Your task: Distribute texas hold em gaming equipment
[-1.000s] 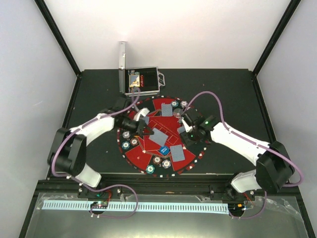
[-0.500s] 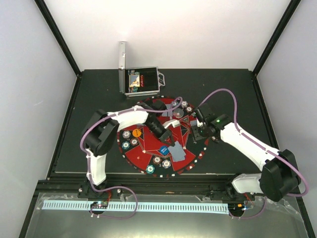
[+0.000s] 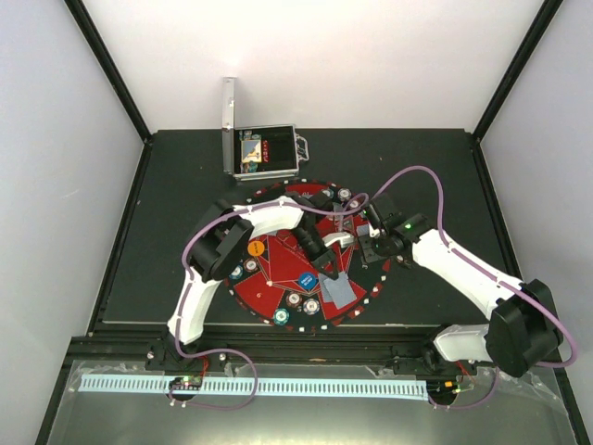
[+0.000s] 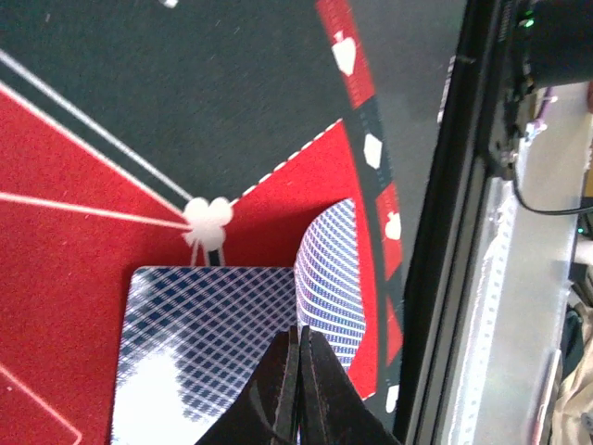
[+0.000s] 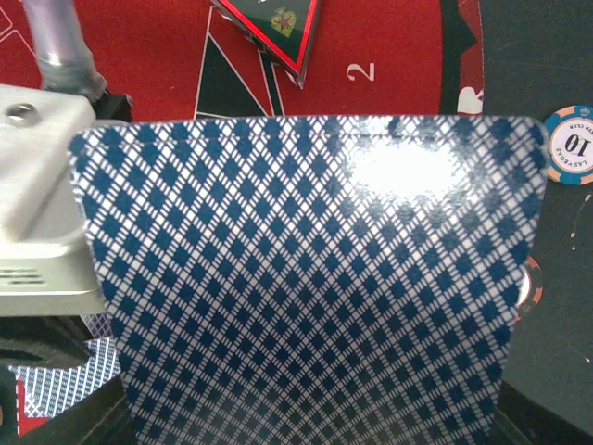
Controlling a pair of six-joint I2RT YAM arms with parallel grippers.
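Note:
The red-and-black mat (image 3: 278, 264) carries poker chips (image 3: 294, 299) round its rim, an orange disc (image 3: 255, 248) on its left and grey-blue-backed playing cards (image 3: 339, 290) at its front right. My left gripper (image 3: 329, 273) reaches over those cards. In the left wrist view it (image 4: 299, 329) is shut on a bowed card (image 4: 334, 269) beside a flat card (image 4: 204, 343). My right gripper (image 3: 363, 243) hovers at the mat's right edge. A held card (image 5: 306, 278) fills the right wrist view and hides the jaws. A teal-and-orange "10" chip (image 5: 573, 144) lies beside it.
The open silver case (image 3: 264, 153) stands behind the mat on the dark table (image 3: 417, 176). More chips (image 3: 345, 195) sit at the mat's far rim. The left arm's white link (image 5: 37, 185) is close on the right wrist's left. The table's front rail (image 4: 463, 232) runs beside the left gripper.
My left arm has swung from the mat's left across to its front right, bringing a card beside the one lying there. My right gripper has shifted slightly up and right.

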